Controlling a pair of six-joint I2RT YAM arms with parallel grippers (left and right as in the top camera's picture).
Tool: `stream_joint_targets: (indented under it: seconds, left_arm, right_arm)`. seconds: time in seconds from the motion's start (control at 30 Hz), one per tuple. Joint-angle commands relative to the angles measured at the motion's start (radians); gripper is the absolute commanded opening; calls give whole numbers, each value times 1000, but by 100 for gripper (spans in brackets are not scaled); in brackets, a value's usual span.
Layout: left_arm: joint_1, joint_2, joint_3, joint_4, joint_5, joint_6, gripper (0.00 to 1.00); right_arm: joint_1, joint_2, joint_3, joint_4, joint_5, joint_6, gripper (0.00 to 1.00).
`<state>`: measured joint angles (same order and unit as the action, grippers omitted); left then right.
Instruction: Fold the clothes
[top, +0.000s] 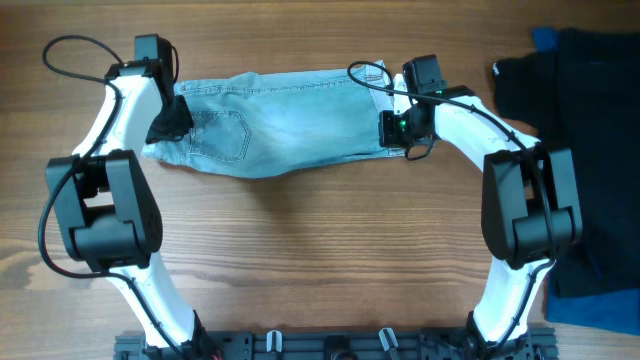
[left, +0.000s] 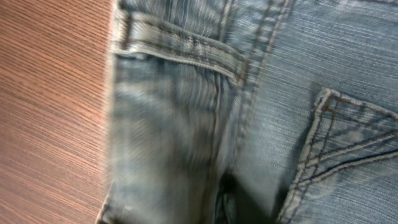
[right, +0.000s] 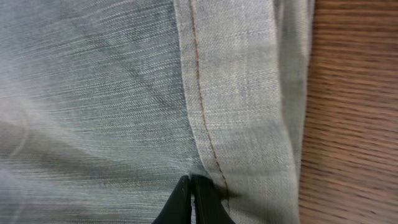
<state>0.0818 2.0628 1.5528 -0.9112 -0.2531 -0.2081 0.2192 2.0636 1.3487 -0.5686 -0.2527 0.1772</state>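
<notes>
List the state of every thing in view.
denim shorts, lying flat, one back pocket up
left end effector, at the waistband end, grip hidden
right end effector, shut on the hem end
black garment, heaped at the right, untouched
dark blue fabric, partly under the black garment
</notes>
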Motion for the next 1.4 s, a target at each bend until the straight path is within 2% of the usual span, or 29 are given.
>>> stream_joint_targets:
  seconds: [0.0, 0.07, 0.13, 0.17, 0.3, 0.43, 0.6, 0.83, 0.93, 1.13, 1.17, 1.2, 1.3, 1.33, 1.37]
  left_arm:
    - [9, 14, 18, -10, 8, -9, 88]
    - [27, -11, 39, -13, 26, -10, 95]
    - [50, -29, 65, 6, 80, -10, 97]
    - [71, -28, 75, 58, 169, -9, 100]
    - [84, -7, 74, 97, 300, -9, 97]
    - [76, -6, 70, 92, 328, 47, 98]
    - [77, -2, 41, 86, 327, 47, 99]
    - [77, 2, -106, 204, 324, 47, 96]
    - [77, 4, -158, 258, 325, 43, 83]
    - [78, 81, -216, 324, 376, 44, 82]
    - [78, 98, -216, 324, 376, 43, 79]
    - [77, 115, -216, 322, 377, 43, 72]
    - [77, 127, -216, 321, 402, 43, 42]
    - [77, 127, -216, 322, 409, 43, 35]
    - [77, 127, -216, 321, 413, 43, 33]
  right_arm:
    - [-1, -25, -39, -45, 253, 16, 4]
    - [-7, -25, -49, -79, 384, 15, 4]
    - [-21, -25, -49, -90, 396, 7, 4]
    - [-32, -25, -49, -91, 387, 6, 4]
    - [-33, -25, -49, -90, 358, 6, 4]
    - [-33, -25, -49, -84, 357, 10, 4]
    - [-33, -25, -49, -79, 356, 42, 5]
    - [-33, -25, -49, -64, 304, 61, 5]
    - [-33, -25, -49, -64, 304, 62, 5]
    - [-33, -25, -49, -64, 304, 69, 6]
    - [-33, -25, -49, -64, 304, 69, 5]
    - [-33, -25, -49, -64, 304, 69, 6]
    - [-33, -26, -49, -64, 304, 69, 6]
    - [-33, -25, -49, -64, 304, 69, 5]
    - [-33, -25, -49, -64, 304, 69, 6]
